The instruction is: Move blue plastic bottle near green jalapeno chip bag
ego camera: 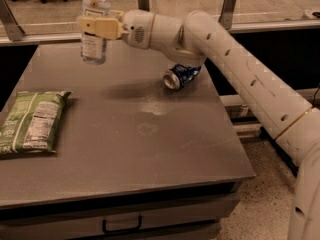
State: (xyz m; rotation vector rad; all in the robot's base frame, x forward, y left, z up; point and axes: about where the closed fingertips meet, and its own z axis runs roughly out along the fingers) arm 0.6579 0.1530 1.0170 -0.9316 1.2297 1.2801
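blue plastic bottle [93,49]: upright, aloft in hand [91,27] | green jalapeno chip bag [31,122]: flat, left

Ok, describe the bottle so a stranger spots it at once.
Look at the grey table, far left corner: the pincer holds the blue plastic bottle above it. It is upright, clear and labelled, unlike the blue can lying on its side.

the gripper [98,28], pale yellow on a white arm [240,69], clasps the blue plastic bottle [93,46] above the counter's far left corner. the bottle is clear, with a white label and dark print. the green jalapeno chip bag [32,121] by the left edge is green with a white panel. the can [180,75] is blue and silver. the counter [150,154] is plain grey.
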